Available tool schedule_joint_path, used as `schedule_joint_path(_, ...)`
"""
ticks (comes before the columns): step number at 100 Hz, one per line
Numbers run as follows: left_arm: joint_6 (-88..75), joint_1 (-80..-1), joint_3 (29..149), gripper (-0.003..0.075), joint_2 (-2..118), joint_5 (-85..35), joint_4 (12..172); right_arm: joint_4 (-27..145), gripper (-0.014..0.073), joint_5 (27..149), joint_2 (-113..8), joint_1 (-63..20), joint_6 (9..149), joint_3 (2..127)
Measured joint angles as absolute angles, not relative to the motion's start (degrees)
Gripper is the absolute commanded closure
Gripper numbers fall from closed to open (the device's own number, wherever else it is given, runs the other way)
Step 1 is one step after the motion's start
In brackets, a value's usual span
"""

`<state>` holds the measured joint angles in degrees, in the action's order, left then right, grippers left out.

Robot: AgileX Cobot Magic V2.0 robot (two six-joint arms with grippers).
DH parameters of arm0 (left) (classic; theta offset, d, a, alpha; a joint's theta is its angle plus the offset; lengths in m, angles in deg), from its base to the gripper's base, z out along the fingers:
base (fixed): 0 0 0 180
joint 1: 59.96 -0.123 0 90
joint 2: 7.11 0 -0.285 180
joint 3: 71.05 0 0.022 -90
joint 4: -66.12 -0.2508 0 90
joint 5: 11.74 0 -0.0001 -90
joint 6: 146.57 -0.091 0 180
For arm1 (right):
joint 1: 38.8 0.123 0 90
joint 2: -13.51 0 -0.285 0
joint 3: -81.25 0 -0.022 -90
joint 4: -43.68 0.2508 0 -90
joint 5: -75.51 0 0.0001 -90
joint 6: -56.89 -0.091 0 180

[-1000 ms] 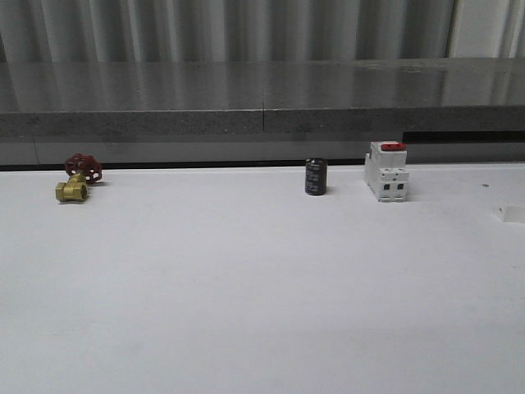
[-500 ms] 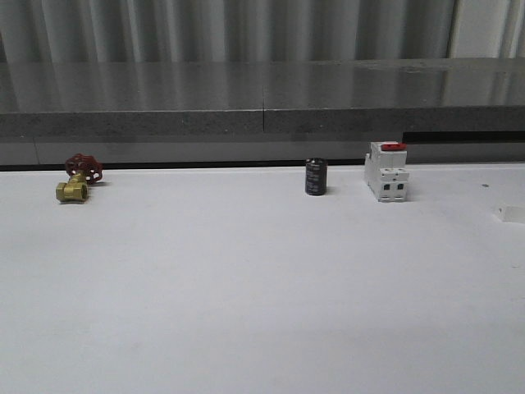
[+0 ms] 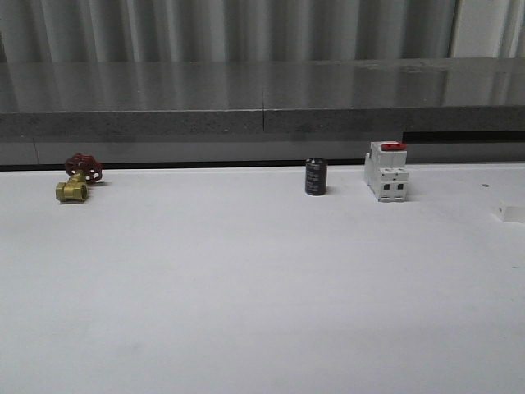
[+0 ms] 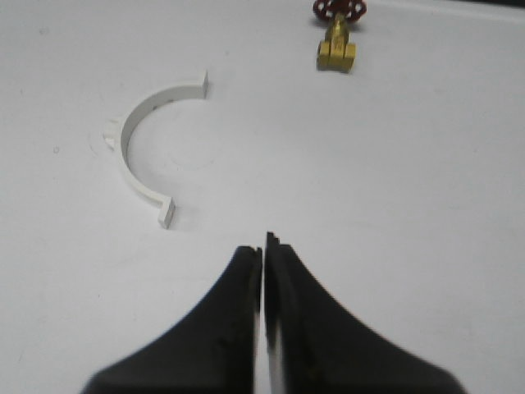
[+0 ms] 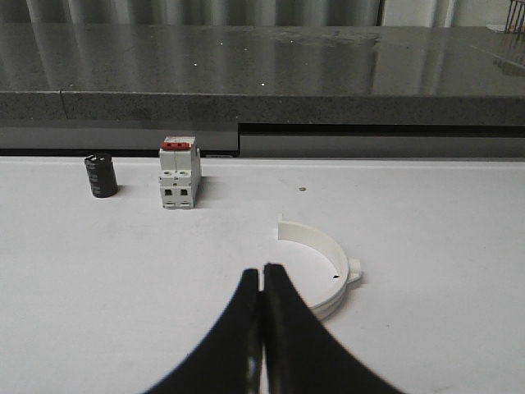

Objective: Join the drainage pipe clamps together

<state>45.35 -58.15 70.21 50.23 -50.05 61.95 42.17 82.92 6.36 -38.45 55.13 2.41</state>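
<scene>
Two white half-ring drainage pipe clamps lie flat on the white table, far apart. One clamp (image 4: pixel 128 148) shows in the left wrist view, its open side turned toward the table's middle, a short way ahead of my left gripper (image 4: pixel 263 246). The other clamp (image 5: pixel 334 291) shows in the right wrist view, just ahead of my right gripper (image 5: pixel 262 269) and partly hidden by one finger. Both grippers are shut with nothing between the fingers, and both hang above bare table.
Along the table's far edge stand a brass valve with a red handwheel (image 3: pixel 75 182), a black cylinder (image 3: pixel 316 176) and a white breaker with a red top (image 3: pixel 386 171). A small white piece (image 3: pixel 510 214) pokes in at the right edge. A grey ledge runs behind the table.
</scene>
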Motion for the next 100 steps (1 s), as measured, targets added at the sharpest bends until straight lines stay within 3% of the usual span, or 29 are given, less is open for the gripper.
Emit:
schedule_joint_path(12,45.3,-58.1,70.2,0.0195,53.3,-50.1,61.8,42.2,0.066,82.9,6.4,-38.5,55.1,2.4)
schedule_joint_path(22,45.3,-58.1,70.2,0.0063,54.9,-49.8,61.8,42.2,0.066,82.9,6.4,-38.5,55.1,2.4)
schedule_joint_path(53,45.3,-58.6,76.6,0.0063,64.8,-51.4,60.8,42.2,0.066,82.9,6.4,-38.5,55.1,2.4)
schedule_joint_path(100,33.1,-72.0,99.4,0.0063,95.4,-56.9,63.9,42.2,0.066,82.9,6.4,-38.5,55.1,2.4)
